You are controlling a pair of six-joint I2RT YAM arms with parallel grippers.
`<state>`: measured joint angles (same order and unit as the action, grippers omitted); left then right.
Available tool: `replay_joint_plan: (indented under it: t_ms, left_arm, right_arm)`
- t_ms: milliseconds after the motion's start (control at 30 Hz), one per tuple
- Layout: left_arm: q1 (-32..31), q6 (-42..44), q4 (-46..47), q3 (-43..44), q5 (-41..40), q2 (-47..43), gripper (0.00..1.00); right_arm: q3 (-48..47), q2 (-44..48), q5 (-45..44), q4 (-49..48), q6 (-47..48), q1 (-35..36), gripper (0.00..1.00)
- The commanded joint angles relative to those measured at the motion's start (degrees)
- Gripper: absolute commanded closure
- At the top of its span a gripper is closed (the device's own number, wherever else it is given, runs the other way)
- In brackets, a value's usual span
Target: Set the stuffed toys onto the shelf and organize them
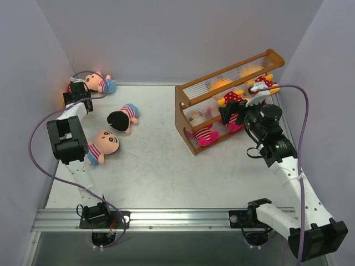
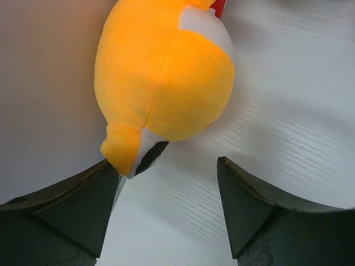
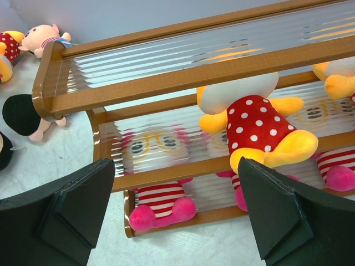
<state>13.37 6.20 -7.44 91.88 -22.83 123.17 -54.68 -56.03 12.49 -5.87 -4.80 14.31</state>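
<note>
The shelf (image 1: 191, 113) stands at the right rear of the table. A yellow bear (image 3: 255, 122) in red polka-dots sits on its middle tier, and a striped toy with magenta limbs (image 3: 161, 202) sits on the bottom tier. My right gripper (image 3: 176, 162) hangs open in front of the shelf, holding nothing. My left gripper (image 2: 166, 163) is open in the far left corner over a yellow bear's head (image 2: 166, 72), whose ear touches the left finger (image 2: 72, 216). A boy doll (image 1: 101, 83) lies beside that corner. Two more dolls (image 1: 123, 118) (image 1: 104, 145) lie on the table.
The side wall runs close along my left gripper (image 1: 76, 94). More toys sit on the shelf behind my right gripper (image 1: 230, 113), including a bear (image 1: 263, 83) at its right end. The metal rail (image 1: 177, 219) crosses the near edge.
</note>
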Motion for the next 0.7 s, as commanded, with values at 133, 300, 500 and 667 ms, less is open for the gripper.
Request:
replay_joint_plan:
  t_ms: [133, 300, 500, 667]
  left_arm:
    - [0.6, -1.1, -0.1, 1.4, 0.6, -3.5, 0.18]
    - [0.8, -1.4, -1.6, 1.7, 0.9, -5.7, 0.17]
    - [0.9, -1.3, -6.7, 4.5, 1.0, -6.4, 0.17]
    - [1.7, -1.7, -10.2, 7.8, 2.3, -4.9, 0.17]
  right_arm:
    - [0.4, -0.8, 0.7, -3.5, 0.7, 0.0, 0.0]
    - [0.6, -1.2, 0.6, -4.0, 0.8, 0.0, 0.0]
    - [0.9, -1.2, 0.5, -4.0, 0.9, 0.0, 0.0]
    - [1.4, -1.1, 0.6, -4.6, 0.8, 0.0, 0.0]
